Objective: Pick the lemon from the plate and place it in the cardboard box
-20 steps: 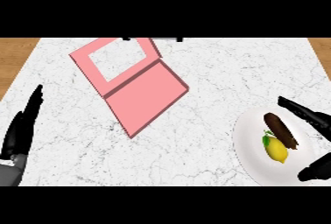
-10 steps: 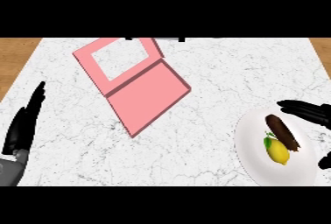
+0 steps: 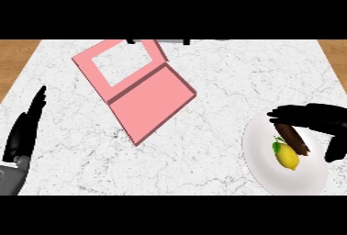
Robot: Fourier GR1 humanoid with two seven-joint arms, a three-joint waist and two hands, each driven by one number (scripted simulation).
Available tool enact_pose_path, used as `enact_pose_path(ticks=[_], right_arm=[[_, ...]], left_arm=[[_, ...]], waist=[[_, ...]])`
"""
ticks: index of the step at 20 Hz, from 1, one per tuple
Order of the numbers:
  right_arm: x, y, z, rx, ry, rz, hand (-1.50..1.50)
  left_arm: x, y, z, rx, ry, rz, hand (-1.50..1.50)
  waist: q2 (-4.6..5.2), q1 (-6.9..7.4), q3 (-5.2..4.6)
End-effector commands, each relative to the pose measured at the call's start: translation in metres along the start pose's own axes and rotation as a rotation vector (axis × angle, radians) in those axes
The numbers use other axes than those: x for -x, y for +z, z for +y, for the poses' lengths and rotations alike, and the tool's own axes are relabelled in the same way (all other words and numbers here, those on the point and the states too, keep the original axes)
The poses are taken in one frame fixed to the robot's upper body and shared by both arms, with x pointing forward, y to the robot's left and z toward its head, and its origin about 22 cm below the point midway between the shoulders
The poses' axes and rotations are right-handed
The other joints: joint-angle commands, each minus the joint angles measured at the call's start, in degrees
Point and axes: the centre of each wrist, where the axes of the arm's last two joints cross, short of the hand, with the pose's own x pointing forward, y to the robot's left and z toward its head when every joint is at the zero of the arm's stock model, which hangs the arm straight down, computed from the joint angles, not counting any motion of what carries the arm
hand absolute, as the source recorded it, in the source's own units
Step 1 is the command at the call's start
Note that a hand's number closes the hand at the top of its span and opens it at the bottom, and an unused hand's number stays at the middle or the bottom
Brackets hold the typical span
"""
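Sliding inward over the white round plate [image 3: 261,153], the right hand [image 3: 313,119] now hovers with fingers [image 3: 288,113] spread, ungripping (left hand [image 3: 21,133] rests open); small yellow lemon [image 3: 287,156] lies just below them, unlifted.

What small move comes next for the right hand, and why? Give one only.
Probably lower the right hand onto the lemon and close round it. The hand hovers over the plate with fingers spread, holding nothing; the lemon lies beside a dark brown item, so approach from the lemon's free side.
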Motion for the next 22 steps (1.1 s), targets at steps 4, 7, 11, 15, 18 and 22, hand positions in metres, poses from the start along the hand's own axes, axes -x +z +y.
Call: enact_pose_path(ticks=[4,7,11,15,18,22], right_arm=[[0.006,-0.032,0.002,-0.138,0.045,0.004,-1.5],[0.014,-0.038,0.009,-0.115,0.051,-0.019,-1.5],[0.011,-0.038,0.025,-0.121,0.053,-0.029,-1.5],[0.007,-0.039,0.012,-0.118,0.042,-0.026,-1.5],[0.002,-0.049,0.027,-0.13,0.024,-0.08,-1.5],[-0.004,-0.043,0.015,-0.132,0.006,-0.126,-1.5]], left_arm=[[-0.008,0.022,-0.002,0.002,-0.001,0.02,0.0],[0.016,0.009,0.017,-0.023,-0.01,0.018,0.0],[0.005,0.004,0.006,-0.013,-0.004,0.016,0.0],[-0.006,0.004,0.015,-0.026,-0.003,0.024,0.0],[0.007,0.003,0.042,-0.021,0.005,0.019,0.0],[0.018,0.011,0.016,-0.017,0.011,0.036,0.0]], waist=[[-0.48,-0.88,-0.02],[-0.33,-1.23,-0.05],[-0.38,-1.72,-0.05],[-0.49,-1.73,-0.05],[-0.46,-1.74,-0.07],[-0.52,-1.91,-0.1]])
